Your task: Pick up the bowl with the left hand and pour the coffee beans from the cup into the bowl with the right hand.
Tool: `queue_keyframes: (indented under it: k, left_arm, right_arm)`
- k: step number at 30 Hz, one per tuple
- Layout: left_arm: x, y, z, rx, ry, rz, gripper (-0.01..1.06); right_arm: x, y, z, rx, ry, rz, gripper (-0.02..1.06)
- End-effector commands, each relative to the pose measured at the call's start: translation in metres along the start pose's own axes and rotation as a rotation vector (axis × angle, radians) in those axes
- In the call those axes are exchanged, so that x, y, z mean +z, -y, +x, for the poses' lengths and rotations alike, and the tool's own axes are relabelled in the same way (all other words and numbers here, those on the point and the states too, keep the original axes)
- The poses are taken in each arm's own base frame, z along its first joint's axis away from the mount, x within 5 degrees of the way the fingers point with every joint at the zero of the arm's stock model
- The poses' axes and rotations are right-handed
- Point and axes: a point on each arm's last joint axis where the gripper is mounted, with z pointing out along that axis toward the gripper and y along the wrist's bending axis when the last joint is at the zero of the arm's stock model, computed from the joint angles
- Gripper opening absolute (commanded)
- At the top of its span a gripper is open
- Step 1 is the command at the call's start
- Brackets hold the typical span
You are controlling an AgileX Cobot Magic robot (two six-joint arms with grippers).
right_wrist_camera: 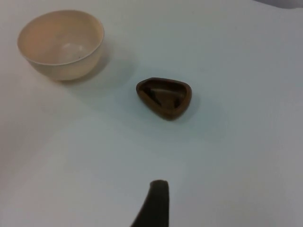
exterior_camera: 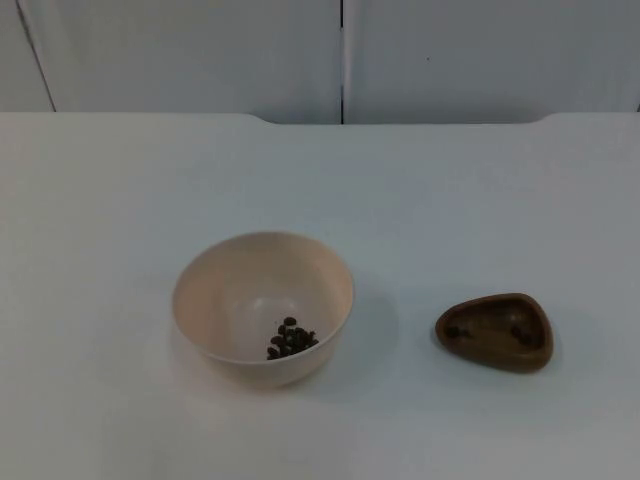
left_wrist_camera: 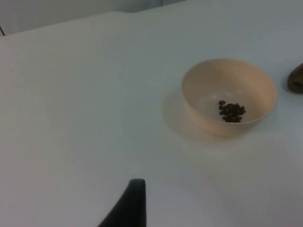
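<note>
Top view shows a round, cream plastic bowl (exterior_camera: 262,305) standing upright on the white counter (exterior_camera: 120,200). A small heap of dark brown coffee beans (exterior_camera: 290,340) lies inside it, on the bottom near the front wall. To the right of the bowl, well apart from it, sits a small brown cup with a rounded three-sided shape (exterior_camera: 495,331) — it stands upright too, and a few dark bits show inside it. Behind the counter is a grey partition wall (exterior_camera: 200,50).

Left wrist view looks at the same bowl (left_wrist_camera: 229,96) with the beans (left_wrist_camera: 231,111) in it. One black fingertip of the left tool (left_wrist_camera: 132,203) stands over bare counter, well apart from the bowl. I cannot tell if this tool is apart or together.

Right wrist view shows the brown cup (right_wrist_camera: 164,97) near the middle and the cream bowl (right_wrist_camera: 61,43) farther off. One black fingertip of the right tool (right_wrist_camera: 156,203) hangs over the counter, apart from the cup — I cannot tell if it is apart or together either. Nothing is held.
</note>
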Motion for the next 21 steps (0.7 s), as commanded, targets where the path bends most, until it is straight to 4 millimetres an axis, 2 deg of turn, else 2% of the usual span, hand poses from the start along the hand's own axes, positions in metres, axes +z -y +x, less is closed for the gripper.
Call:
queue_keyframes:
  k: [1, 9, 11, 14, 21]
  left_arm:
    - [0.0009, 0.0009, 0.0004, -0.005, 0.008, 0.008, 1.05]
    - [0.0009, 0.0009, 0.0004, -0.005, 0.008, 0.008, 1.05]
    - [0.0009, 0.0009, 0.0004, -0.005, 0.008, 0.008, 1.05]
    - [0.0009, 0.0009, 0.0004, -0.005, 0.008, 0.008, 1.05]
    - [0.0009, 0.0009, 0.0004, -0.005, 0.008, 0.008, 1.05]
  right_arm:
    - [-0.0006, 0.0002, 0.0005, 0.004, 0.007, 0.006, 0.76]
    - [-0.0006, 0.0002, 0.0005, 0.004, 0.007, 0.006, 0.76]
    - [-0.0006, 0.0002, 0.0005, 0.004, 0.007, 0.006, 0.83]
    - [-0.0006, 0.0004, 0.0006, 0.010, 0.007, 0.008, 1.04]
    - [-0.0006, 0.0013, 0.0005, 0.021, 0.008, 0.019, 1.05]
